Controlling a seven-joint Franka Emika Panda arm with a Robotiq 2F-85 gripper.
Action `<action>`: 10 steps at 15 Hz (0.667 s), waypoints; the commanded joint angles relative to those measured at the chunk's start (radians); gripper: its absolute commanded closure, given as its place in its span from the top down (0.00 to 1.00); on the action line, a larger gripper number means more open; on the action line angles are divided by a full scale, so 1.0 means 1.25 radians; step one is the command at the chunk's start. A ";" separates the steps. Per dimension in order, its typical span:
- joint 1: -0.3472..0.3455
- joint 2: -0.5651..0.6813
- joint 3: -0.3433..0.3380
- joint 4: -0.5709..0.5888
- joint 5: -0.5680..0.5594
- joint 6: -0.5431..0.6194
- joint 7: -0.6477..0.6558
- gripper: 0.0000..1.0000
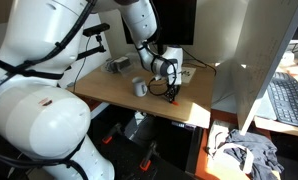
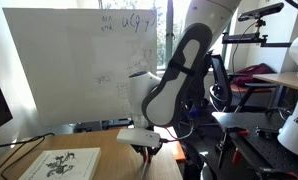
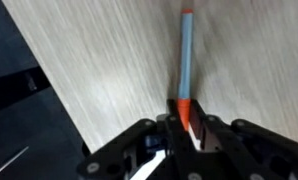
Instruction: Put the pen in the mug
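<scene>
In the wrist view my gripper (image 3: pixel 186 118) is shut on the orange end of the pen (image 3: pixel 186 60). The pen has a grey-blue shaft with orange ends and reaches away from the jaws over the wooden table. In an exterior view my gripper (image 1: pixel 171 80) hangs low over the table with the pen (image 1: pixel 174 94) as a short red stick pointing down under it. The mug (image 1: pixel 139 87), small and white, stands on the table a short way beside the gripper. The mug is out of the wrist view. My gripper (image 2: pixel 144 148) also shows low over the table edge.
The wooden table (image 1: pixel 109 92) has its front edge close to the gripper. A grey object (image 1: pixel 119 65) lies at the table's back. A flat white book with a black drawing lies on the table. A white panel (image 1: pixel 247 70) stands beside the table, with a keyboard (image 1: pixel 287 100) beyond it.
</scene>
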State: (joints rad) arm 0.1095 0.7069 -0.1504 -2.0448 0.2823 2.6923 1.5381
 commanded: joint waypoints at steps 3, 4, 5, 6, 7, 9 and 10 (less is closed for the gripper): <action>0.001 -0.033 0.012 -0.014 -0.012 0.018 -0.069 0.04; 0.000 -0.049 0.019 -0.022 -0.018 0.037 -0.108 0.04; 0.002 -0.071 0.024 -0.029 -0.025 0.039 -0.146 0.04; 0.014 -0.099 0.017 -0.037 -0.041 0.023 -0.174 0.04; 0.022 -0.122 0.012 -0.042 -0.058 0.015 -0.202 0.04; 0.033 -0.178 0.008 -0.060 -0.095 0.000 -0.257 0.04; 0.023 -0.206 0.025 -0.073 -0.096 0.003 -0.300 0.04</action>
State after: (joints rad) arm 0.1403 0.5475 -0.1286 -2.0689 0.1957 2.7146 1.2779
